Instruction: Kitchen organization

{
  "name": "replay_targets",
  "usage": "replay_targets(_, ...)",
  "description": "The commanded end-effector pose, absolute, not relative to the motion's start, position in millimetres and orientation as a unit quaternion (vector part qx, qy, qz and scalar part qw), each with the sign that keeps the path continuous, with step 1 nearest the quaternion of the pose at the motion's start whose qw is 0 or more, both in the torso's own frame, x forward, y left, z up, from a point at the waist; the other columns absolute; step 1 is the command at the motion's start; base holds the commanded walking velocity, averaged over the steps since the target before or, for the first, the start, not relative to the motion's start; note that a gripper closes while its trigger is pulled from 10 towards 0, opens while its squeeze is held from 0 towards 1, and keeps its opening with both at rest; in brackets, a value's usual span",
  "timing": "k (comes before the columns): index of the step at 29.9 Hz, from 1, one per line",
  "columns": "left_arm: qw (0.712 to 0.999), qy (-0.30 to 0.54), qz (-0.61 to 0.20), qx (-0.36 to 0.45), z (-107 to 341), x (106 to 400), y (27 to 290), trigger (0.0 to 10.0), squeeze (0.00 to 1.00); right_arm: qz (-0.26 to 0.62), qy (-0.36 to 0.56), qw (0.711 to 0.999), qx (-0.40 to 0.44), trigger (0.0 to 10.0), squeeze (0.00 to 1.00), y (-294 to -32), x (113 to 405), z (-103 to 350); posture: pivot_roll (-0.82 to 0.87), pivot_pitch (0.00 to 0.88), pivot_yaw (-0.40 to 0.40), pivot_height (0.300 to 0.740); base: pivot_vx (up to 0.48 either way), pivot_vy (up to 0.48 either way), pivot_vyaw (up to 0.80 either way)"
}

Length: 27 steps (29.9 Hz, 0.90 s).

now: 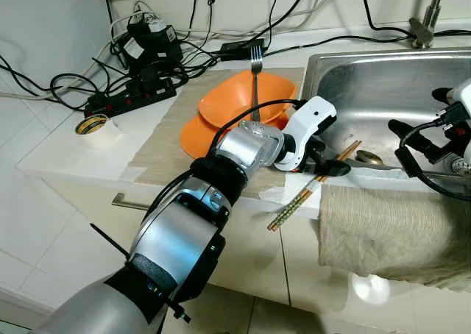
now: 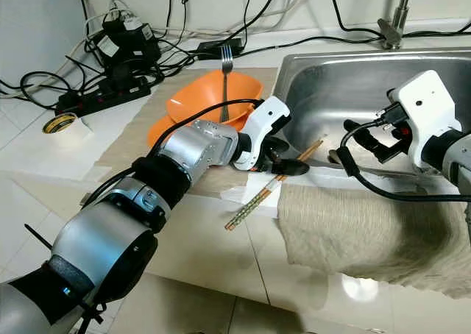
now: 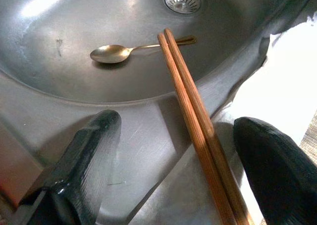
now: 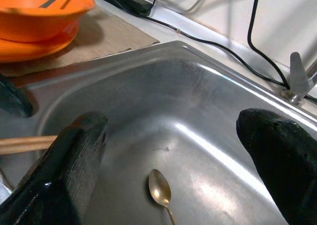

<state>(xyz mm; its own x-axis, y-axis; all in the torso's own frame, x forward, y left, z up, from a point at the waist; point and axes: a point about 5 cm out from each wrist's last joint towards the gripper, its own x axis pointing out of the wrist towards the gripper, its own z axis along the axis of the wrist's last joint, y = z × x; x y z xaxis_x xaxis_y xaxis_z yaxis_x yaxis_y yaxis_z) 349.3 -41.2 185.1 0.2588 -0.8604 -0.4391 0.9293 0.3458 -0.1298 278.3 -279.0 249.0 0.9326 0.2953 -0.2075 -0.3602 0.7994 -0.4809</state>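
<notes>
Currently left gripper [image 3: 173,150] sits at the sink [image 2: 412,76] front rim, fingers spread either side of the chopsticks [image 2: 274,179], not clamping them; chopsticks lie across the rim, tips over the basin; right gripper [image 4: 173,155] hovers spread wide over the spoon [image 4: 159,189] on the sink floor; fork [image 1: 255,69] rests in the orange bowl [image 1: 235,95].

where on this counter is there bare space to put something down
Free: the white counter between the tape roll and the mat, and the sink floor beside the spoon. Crowded: the back corner, with power strip and cables, and the sink's front rim, where chopsticks and cloth lie.
</notes>
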Motion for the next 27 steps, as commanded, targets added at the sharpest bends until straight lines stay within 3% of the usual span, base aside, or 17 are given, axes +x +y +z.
replay_targets(1,0.769,0.244,-0.584,0.085,171,337,-53,10.0,0.00,0.189,0.051,0.944,-0.265,10.0,0.00,-270,278,251,-0.14,0.000,0.227,0.740,0.000,0.000,0.00)
replay_targets(2,0.768,0.246,-0.584,0.088,170,337,-53,10.0,0.00,0.189,0.051,0.944,-0.265,10.0,0.00,-270,278,251,-0.14,0.000,0.227,0.740,0.000,0.000,0.00)
replay_targets(3,0.768,0.249,-0.583,0.091,169,337,-52,10.0,0.29,0.189,0.051,0.944,-0.266,10.0,0.00,-269,278,251,-0.14,0.000,0.227,0.740,0.000,0.000,0.00)
replay_targets(4,0.767,0.251,-0.583,0.095,168,337,-51,10.0,0.29,0.189,0.051,0.944,-0.266,10.0,0.00,-269,278,251,-0.14,0.000,0.227,0.740,0.000,0.000,0.00)
replay_targets(5,0.767,0.253,-0.582,0.100,166,337,-50,10.0,0.48,0.189,0.051,0.944,-0.266,10.0,0.00,-269,278,252,-0.14,0.000,0.227,0.740,0.000,0.000,0.00)
replay_targets(6,0.767,0.253,-0.582,0.100,166,337,-50,10.0,0.48,0.189,0.051,0.944,-0.266,10.0,0.00,-269,278,252,-0.14,0.000,0.227,0.740,0.000,0.000,0.00)
replay_targets(7,0.766,0.255,-0.580,0.103,165,337,-49,10.0,0.55,0.189,0.051,0.944,-0.266,10.0,0.00,-269,278,252,-0.14,0.000,0.227,0.740,0.000,0.000,0.00)
replay_targets(8,0.762,0.265,-0.582,0.101,163,337,-47,0.0,0.20,0.189,0.050,0.944,-0.265,10.0,0.00,-268,279,252,-0.14,0.000,0.228,0.740,0.000,0.000,0.00)
replay_targets(9,0.760,0.268,-0.583,0.100,163,337,-47,0.0,0.20,0.190,0.050,0.944,-0.265,10.0,0.00,-268,279,251,-0.14,0.000,0.228,0.740,0.000,0.000,0.00)
replay_targets(10,0.759,0.271,-0.583,0.099,162,337,-46,0.0,0.00,0.190,0.050,0.944,-0.264,10.0,0.00,-267,279,251,-0.14,0.000,0.227,0.740,0.000,0.000,0.00)
replay_targets(19,0.745,0.304,-0.591,0.056,161,334,-44,0.0,0.00,0.193,0.048,0.944,-0.264,10.0,0.00,-264,280,252,-0.13,0.000,0.224,0.740,0.000,0.000,0.00)
replay_targets(27,0.744,0.293,-0.597,0.065,162,334,-43,0.0,0.00,0.194,0.048,0.944,-0.264,10.0,0.00,-263,280,251,-0.13,0.000,0.224,0.740,0.000,0.000,0.00)
